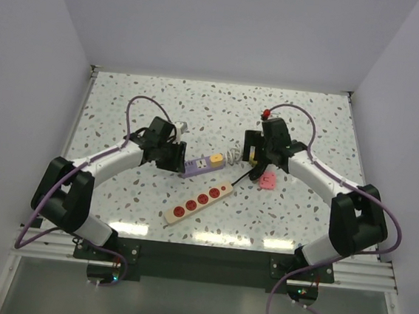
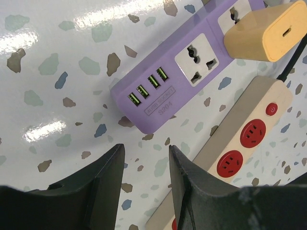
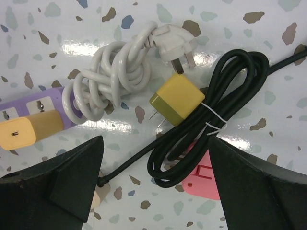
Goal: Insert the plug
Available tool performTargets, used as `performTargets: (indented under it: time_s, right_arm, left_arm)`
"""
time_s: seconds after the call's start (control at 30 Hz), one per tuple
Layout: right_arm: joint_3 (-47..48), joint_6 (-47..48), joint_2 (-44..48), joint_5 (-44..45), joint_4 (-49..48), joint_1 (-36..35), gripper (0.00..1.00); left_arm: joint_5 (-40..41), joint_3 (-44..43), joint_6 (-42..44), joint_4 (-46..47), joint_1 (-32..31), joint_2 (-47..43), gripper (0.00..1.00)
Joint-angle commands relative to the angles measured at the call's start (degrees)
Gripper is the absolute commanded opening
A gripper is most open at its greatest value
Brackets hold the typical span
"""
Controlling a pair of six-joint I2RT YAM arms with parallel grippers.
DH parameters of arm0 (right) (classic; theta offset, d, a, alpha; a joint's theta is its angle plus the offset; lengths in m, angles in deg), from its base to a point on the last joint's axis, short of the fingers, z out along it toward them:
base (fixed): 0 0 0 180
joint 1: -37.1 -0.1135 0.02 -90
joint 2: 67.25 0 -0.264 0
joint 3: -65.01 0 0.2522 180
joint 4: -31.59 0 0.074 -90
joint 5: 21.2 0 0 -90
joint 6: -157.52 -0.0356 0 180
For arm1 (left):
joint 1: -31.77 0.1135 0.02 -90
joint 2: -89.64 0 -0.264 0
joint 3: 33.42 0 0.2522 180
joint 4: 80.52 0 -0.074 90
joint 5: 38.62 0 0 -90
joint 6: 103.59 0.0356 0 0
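Right wrist: right gripper [image 3: 153, 143] spread; hovers over plug [image 3: 176, 99]

Top view high, looking down; 2 wrist views close, downward; all share purple strip [image 1: 200, 166] [image 2: 163, 103] [image 3: 45, 103].

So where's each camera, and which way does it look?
Top external: above, behind the arms, looking down at the speckled table; both arms show.
Left wrist: on the left arm, looking down at the purple plastic power strip; left gripper shows.
Right wrist: on the right arm, looking down at the olive-yellow cube plug; right gripper shows.
Both wrist views share the strip's orange plastic charger.
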Motion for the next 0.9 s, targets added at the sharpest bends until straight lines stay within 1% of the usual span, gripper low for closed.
performTargets:
  time_s: [0.0, 0.1, 0.23, 0.27, 0.37, 0.67, 0.87]
  right_arm:
    - [4.14, -0.97, -0.4, -3.2, -0.98, 0.14, 0.93]
    - [4.93, -3.26, -1.98, -2.94, -0.64, 0.14, 0.89]
    - [5.2, -6.59, -4.09, -1.28, 0.77, 0.05, 0.82]
    - [5.02, -7.99, -4.36, -0.4, 0.86, 0.05, 0.77]
    - [4.32, -10.46, -5.42, 0.66, 1.21, 0.05, 0.7]
    - [4.75, -14.85, -8.84, 6.9, 1.83, 0.05, 0.66]
    - [5.46, -16.0, -13.41, 9.1, 1.74, 0.05, 0.65]
  left_arm:
    - [-1.04, -1.02, 0.14, 0.15, -0.14, -1.36, 0.47]
    - [-1.22, -0.58, -0.03, 0.5, -0.14, -1.18, 0.47]
    - [-1.48, -0.22, -0.21, 0.76, -0.14, -1.18, 0.47]
    - [-1.48, -0.22, -0.21, 0.85, -0.14, -1.18, 0.47]
    - [-1.48, 0.3, 0.05, 0.85, -0.14, -1.36, 0.47]
    - [-1.66, 1.71, 0.14, 1.29, -0.14, -1.71, 0.47]
    - [-1.66, 1.97, 0.14, 1.47, -0.14, -1.97, 0.46]
